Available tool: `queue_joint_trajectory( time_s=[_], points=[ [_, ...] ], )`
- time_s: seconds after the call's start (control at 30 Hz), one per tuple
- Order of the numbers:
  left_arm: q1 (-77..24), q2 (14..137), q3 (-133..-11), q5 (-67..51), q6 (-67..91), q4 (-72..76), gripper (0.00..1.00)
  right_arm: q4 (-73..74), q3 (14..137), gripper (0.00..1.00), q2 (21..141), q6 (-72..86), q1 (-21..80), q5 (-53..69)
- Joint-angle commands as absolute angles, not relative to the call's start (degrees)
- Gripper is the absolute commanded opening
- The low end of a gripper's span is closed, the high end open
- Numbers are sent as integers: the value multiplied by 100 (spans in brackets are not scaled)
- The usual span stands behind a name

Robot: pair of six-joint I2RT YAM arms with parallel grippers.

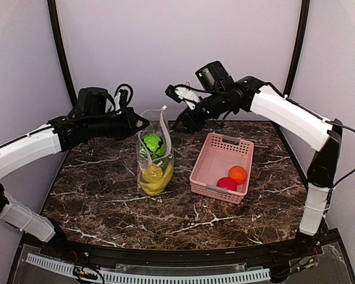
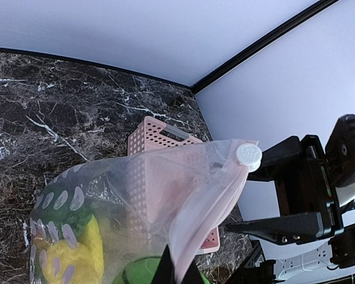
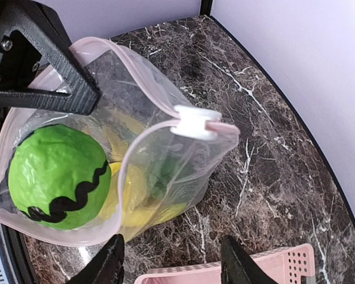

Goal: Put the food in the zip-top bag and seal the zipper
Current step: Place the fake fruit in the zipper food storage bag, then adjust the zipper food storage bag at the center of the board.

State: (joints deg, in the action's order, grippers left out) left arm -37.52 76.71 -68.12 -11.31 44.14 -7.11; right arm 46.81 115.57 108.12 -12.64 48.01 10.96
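Note:
The zip-top bag [image 1: 154,158] stands upright on the marble table with its mouth open. Inside it are a green ball with a black zigzag [image 3: 56,174] and yellow food [image 1: 154,177]. My left gripper [image 2: 176,271] is shut on the bag's rim at its left side [image 1: 140,125]. The zipper [image 3: 139,77] runs along the mouth as a pinkish strip with a white slider [image 3: 195,121] at the far end. My right gripper [image 3: 173,263] hangs open just right of the bag's right corner [image 1: 181,123], holding nothing. An orange [image 1: 238,174] and a red-pink ball [image 1: 226,184] lie in the basket.
The pink lattice basket [image 1: 208,157] sits just right of the bag, its rim [image 3: 225,275] below my right fingers. Walls close in behind and on both sides. The right arm's black fingers [image 2: 272,228] show past the bag in the left wrist view.

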Motion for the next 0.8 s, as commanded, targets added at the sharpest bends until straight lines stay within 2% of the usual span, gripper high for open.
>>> queue_joint_trajectory(
  time_s=[0.0, 0.17, 0.6, 0.67, 0.77],
  points=[
    [-3770, 7458, -6724, -1153, 4338, -550, 1, 4581, 11549, 48, 10899, -1095, 4653, 1719],
    [-3770, 7443, -6711, -1152, 4320, -570, 1, 4600, 11580, 42, 10975, -1033, 4641, 2414],
    [-3770, 7397, -6704, -1172, 4319, -584, 1, 4748, 11740, 40, 11450, -888, 4632, 2778],
    [-3766, 7386, -6694, -1165, 4318, -600, 1, 4766, 11788, 34, 11521, -858, 4637, 2766],
    [-3769, 7370, -6681, -1142, 4297, -633, 1, 4765, 11865, 11, 11530, -829, 4632, 2774]
  ],
)
